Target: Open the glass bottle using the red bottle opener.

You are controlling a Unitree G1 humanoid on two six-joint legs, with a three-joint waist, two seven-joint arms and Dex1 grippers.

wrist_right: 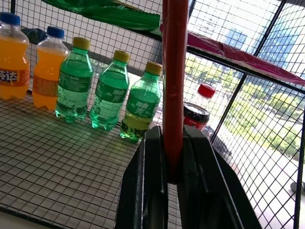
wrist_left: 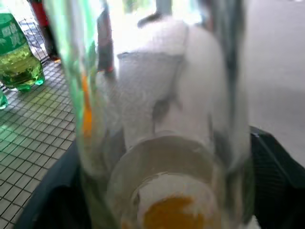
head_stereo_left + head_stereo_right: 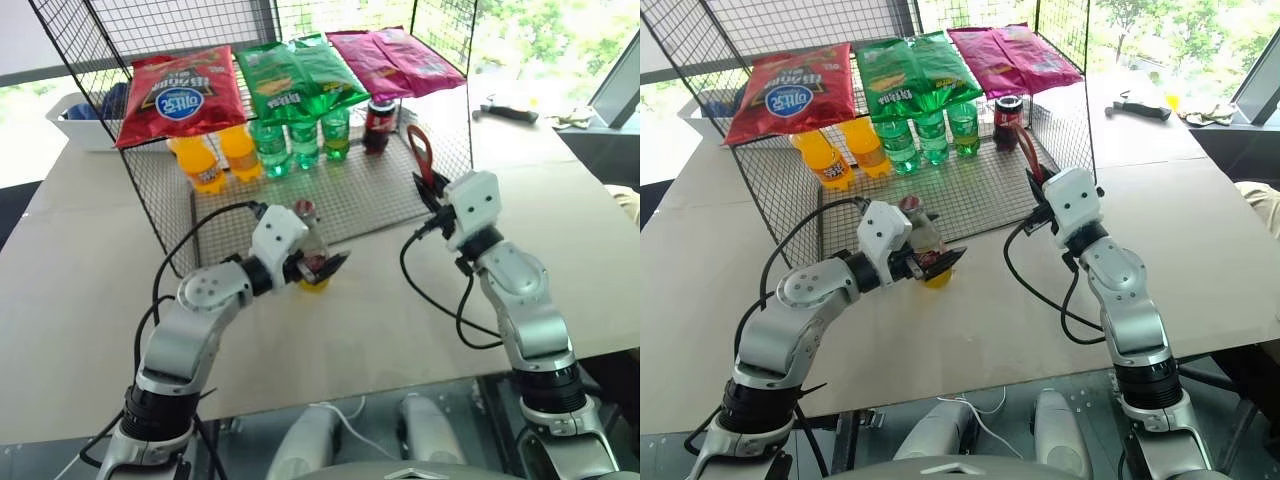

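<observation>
A pale surface (image 3: 80, 300) is seen in front of bright windows, carrying a wire rack (image 3: 350, 195) hung with snack bags and lined with orange and green plastic bottles (image 3: 300, 140). The glass bottle (image 3: 310, 245) stands upright on the surface at the rack's front edge, between the spread jaws of the left gripper (image 3: 322, 266); whether the jaws press the glass cannot be told. The red bottle opener (image 3: 421, 155) is pinched by its handle in the right gripper (image 1: 173, 157), jaws pressed together on it, ring end raised, held well apart from the bottle. The cap appears to be on the neck, so the opener is in hand but hooking and prying remain.
</observation>
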